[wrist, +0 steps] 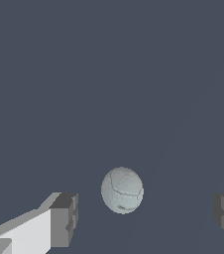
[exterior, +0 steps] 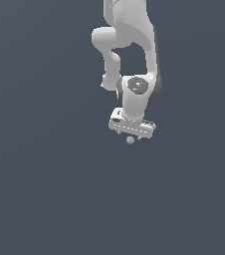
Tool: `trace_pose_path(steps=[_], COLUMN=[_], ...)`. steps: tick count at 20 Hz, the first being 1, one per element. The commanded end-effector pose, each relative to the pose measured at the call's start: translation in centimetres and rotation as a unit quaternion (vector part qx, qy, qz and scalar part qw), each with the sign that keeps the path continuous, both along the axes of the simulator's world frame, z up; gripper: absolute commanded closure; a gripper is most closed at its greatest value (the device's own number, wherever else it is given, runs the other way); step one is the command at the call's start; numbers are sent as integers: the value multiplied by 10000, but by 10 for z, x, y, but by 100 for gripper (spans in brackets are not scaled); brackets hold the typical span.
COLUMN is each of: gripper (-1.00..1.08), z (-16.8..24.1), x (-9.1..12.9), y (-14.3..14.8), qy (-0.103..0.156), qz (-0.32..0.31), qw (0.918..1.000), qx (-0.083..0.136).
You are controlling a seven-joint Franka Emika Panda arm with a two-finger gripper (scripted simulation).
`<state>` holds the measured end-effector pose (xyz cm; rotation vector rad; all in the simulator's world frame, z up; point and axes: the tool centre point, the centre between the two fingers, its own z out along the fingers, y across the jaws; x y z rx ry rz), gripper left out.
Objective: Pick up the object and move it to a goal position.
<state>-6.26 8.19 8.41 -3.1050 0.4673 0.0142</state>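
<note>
The object is a tiny pale grey, faintly bluish ball (exterior: 130,140) lying on the dark floor directly under the white arm's hand in the exterior view. In the wrist view the ball (wrist: 122,190) sits between the two grey fingertips (wrist: 64,219), closer to one of them, with a clear gap on each side. My gripper (wrist: 146,214) is open and touches nothing. In the exterior view the gripper (exterior: 131,137) hangs just over the ball, its fingers mostly hidden behind the hand.
A flat, dark blue-grey floor (exterior: 45,189) fills both views. The white arm (exterior: 129,45) reaches down from the top of the exterior view.
</note>
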Motion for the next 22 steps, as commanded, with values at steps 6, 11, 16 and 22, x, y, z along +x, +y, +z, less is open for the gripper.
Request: trace_pose_path(steps=[6,11,16,22], gripper=[-92,-92,-92,-92], z=[-11,-13,-20,-46], x=[-12,-14,-14,-15], y=[13,14,14,14], qy=[-38,-39,-39,-41], qz=[-270,-287,-290,-299], qw=[9996,9996,9996,9995], qx=[-14,-15,-15,-16])
